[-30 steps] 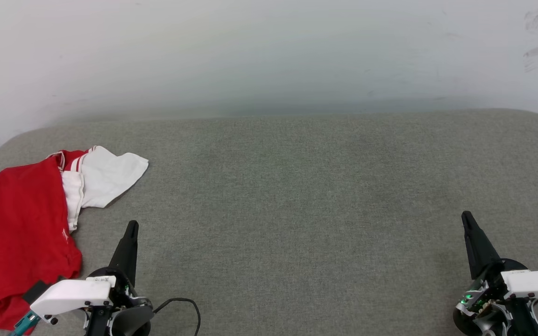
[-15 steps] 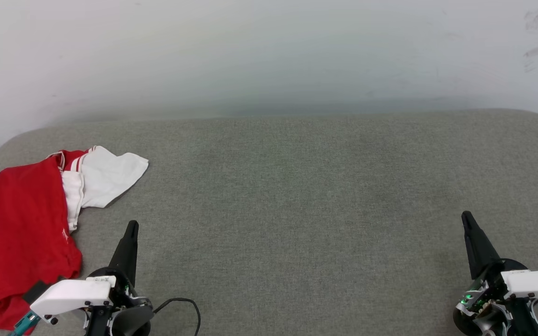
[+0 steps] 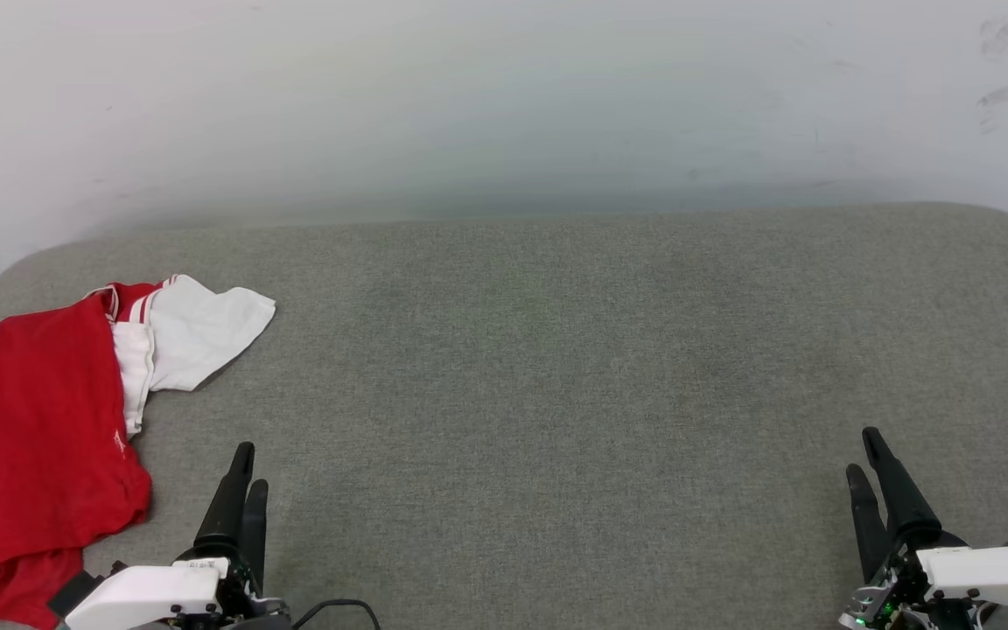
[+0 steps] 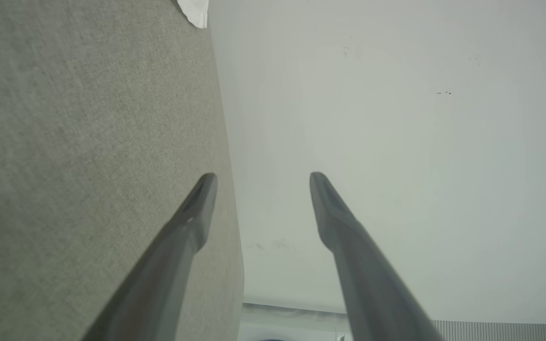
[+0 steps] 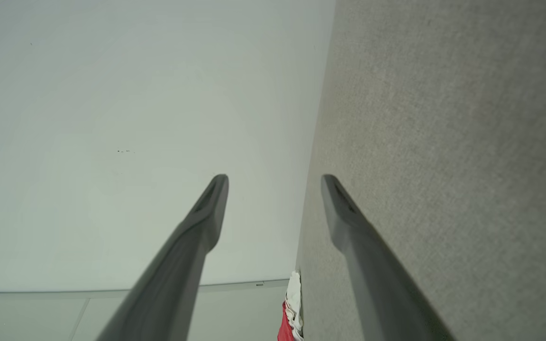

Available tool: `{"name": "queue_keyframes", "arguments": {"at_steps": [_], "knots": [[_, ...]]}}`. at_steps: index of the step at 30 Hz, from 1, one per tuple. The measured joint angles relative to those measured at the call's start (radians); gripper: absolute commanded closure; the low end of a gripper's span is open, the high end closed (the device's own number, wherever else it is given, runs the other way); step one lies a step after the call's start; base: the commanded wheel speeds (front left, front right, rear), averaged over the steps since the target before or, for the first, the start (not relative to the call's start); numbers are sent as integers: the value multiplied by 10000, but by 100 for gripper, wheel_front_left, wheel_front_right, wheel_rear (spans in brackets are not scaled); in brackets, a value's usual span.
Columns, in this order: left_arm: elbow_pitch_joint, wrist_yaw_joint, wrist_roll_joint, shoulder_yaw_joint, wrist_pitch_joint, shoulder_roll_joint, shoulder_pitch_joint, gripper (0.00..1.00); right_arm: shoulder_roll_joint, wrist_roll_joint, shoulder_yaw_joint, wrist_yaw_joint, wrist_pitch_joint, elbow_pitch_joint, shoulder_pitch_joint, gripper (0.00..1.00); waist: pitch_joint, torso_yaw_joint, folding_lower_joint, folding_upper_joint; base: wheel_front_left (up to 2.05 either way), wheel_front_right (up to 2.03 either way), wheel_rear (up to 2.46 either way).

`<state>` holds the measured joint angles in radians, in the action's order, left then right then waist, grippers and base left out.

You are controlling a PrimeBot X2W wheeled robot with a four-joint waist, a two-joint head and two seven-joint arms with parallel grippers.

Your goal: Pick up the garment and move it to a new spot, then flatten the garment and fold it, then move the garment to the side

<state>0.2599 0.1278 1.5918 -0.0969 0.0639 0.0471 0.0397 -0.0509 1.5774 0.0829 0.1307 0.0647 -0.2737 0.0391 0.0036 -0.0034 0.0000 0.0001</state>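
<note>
Head view: with the left gripper (image 3: 250, 465) and the right gripper (image 3: 862, 452) spread and empty, the crumpled garment (image 3: 40, 455) is best pinched at a raised red fold.

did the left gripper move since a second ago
Yes. The left gripper has pulled back toward the robot. Its tips now sit lower in the head view relative to the red T-shirt, and its fingers have parted.
</note>
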Motion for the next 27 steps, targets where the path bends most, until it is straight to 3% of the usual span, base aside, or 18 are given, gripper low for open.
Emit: {"name": "queue_keyframes", "arguments": {"at_steps": [10,27], "knots": [[-336,0,-483,-130,-449,2,-209,0,2,-934,-44,0,-464,-105,-3,0,3,-52,0,0,0,0,0],[-1058,0,-3375,-1260,-1114,4,-322,0,2,-5881,-31,0,-1101,1484,8,0,50,-121,0,0,0,0,0]]}}
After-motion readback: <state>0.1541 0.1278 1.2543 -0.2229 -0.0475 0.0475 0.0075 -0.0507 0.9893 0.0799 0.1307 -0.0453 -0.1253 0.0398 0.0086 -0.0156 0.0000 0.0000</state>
